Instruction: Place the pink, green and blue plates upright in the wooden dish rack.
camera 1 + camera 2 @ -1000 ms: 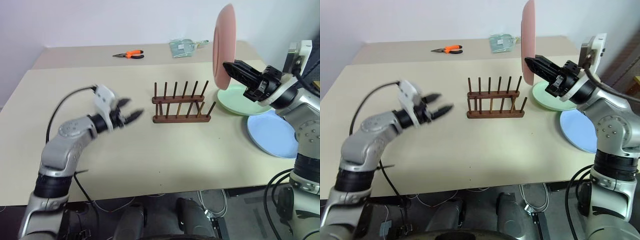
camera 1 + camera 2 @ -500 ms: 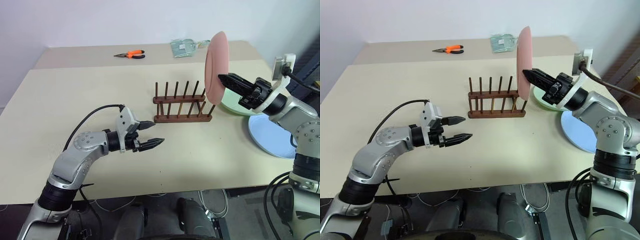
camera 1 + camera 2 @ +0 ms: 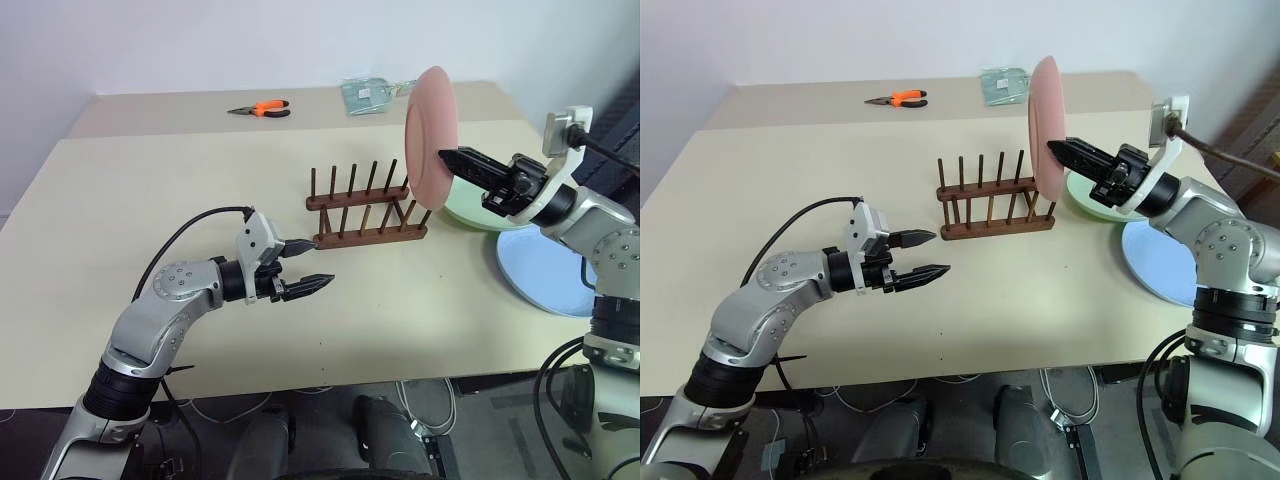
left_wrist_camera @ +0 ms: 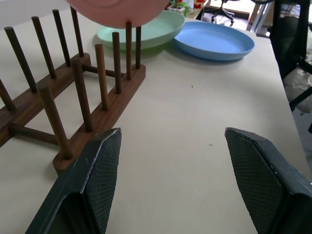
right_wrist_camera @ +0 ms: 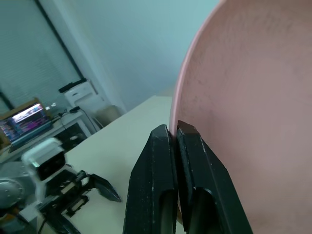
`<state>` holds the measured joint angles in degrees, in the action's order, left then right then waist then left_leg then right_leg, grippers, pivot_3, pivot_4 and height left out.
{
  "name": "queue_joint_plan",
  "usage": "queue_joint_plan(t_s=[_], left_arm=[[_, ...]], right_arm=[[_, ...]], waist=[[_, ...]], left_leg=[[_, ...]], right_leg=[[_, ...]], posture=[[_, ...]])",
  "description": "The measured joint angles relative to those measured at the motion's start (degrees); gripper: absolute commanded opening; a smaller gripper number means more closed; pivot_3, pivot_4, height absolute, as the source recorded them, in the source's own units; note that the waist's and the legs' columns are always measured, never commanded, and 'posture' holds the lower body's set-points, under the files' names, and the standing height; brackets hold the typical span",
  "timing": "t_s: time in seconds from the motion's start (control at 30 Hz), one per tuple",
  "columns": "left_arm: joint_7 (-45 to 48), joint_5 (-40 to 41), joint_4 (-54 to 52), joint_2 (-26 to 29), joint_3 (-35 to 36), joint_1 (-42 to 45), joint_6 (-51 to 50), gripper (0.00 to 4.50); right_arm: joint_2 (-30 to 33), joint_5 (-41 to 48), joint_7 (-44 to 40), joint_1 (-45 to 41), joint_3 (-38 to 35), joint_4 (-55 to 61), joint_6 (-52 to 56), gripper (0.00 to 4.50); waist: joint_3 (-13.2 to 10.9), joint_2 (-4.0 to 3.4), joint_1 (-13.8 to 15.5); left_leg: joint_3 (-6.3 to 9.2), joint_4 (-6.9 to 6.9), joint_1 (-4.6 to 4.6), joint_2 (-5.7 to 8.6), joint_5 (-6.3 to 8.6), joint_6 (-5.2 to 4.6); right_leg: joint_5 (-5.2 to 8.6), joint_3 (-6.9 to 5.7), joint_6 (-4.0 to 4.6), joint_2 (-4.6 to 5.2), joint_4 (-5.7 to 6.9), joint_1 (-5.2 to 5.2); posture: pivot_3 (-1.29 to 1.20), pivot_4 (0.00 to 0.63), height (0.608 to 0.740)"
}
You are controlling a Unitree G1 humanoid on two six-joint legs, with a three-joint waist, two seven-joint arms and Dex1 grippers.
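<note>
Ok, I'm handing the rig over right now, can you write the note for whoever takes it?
Right gripper: shut on the pink plate, held upright over the right end of the wooden dish rack, not seated.
Left gripper: open, empty, near the rack's left end.
Green plate and blue plate: flat on the table, right of the rack.
Done: none racked.
Left: slot all three.

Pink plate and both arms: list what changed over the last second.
The right end effector, shut on the pink plate, brought it down and leftward to the right end of the rack. The left end effector, open and empty, swung toward the rack's near left corner. Rack shifted and turned slightly; green plate, blue plate and pliers stayed put.
</note>
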<state>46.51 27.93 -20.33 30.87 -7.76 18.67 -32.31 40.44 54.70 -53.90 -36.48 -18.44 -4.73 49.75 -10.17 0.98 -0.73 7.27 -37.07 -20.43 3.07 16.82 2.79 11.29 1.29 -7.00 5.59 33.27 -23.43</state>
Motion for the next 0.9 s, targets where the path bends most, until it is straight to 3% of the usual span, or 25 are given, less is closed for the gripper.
queue_joint_plan(t_s=[0.17,0.53,0.63,0.8,0.9], left_arm=[[-0.4,-0.1,0.0,-0.2,-0.1,-0.2,0.0,3.46],[-0.8,-0.4,-0.1,-0.8,-0.5,-0.3,-0.1,3.46],[-1.2,-0.4,-0.4,-0.8,-0.5,-0.3,-0.4,3.52],[-1.9,-0.5,-0.8,-0.8,-0.5,-0.4,-0.9,3.52],[-2.4,-0.5,-0.9,-0.8,-0.5,-0.4,-1.1,3.52]], right_arm=[[1.3,-0.6,-4.1,-2.4,0.7,-3.8,0.7,0.0],[1.6,-8.0,-13.2,-13.5,4.8,-26.9,0.7,0.0],[1.6,-10.2,-15.3,-15.5,5.4,-32.2,0.6,0.86],[0.7,-14.3,-13.9,-16.4,5.5,-34.7,-4.0,3.27],[-0.3,-19.6,-7.7,-16.3,5.1,-34.4,-14.6,3.27]], waist=[[0.0,0.0,-0.1],[0.0,-0.01,-0.1],[0.0,-0.01,-0.1],[0.0,-0.01,-0.1],[0.0,-0.01,-0.2]], left_leg=[[-0.02,-0.01,0.02,0.0,0.0,0.0],[-0.02,0.0,0.0,0.0,0.0,0.0],[-0.03,0.0,-0.01,0.01,0.0,0.0],[-0.03,-0.01,-0.01,0.01,0.0,0.0],[-0.03,0.0,0.0,0.01,0.0,0.01]], right_leg=[[0.0,0.0,0.0,0.0,0.0,0.0],[-0.01,0.0,0.0,0.0,0.01,-0.01],[-0.02,0.01,-0.01,0.0,0.0,-0.01],[-0.02,0.01,-0.02,0.0,0.0,-0.01],[-0.03,0.01,-0.04,0.0,0.02,-0.02]], posture=[[0.0,0.15,0.74],[0.0,0.15,0.74],[0.0,0.15,0.74],[0.0,0.15,0.74],[0.0,0.15,0.74]])
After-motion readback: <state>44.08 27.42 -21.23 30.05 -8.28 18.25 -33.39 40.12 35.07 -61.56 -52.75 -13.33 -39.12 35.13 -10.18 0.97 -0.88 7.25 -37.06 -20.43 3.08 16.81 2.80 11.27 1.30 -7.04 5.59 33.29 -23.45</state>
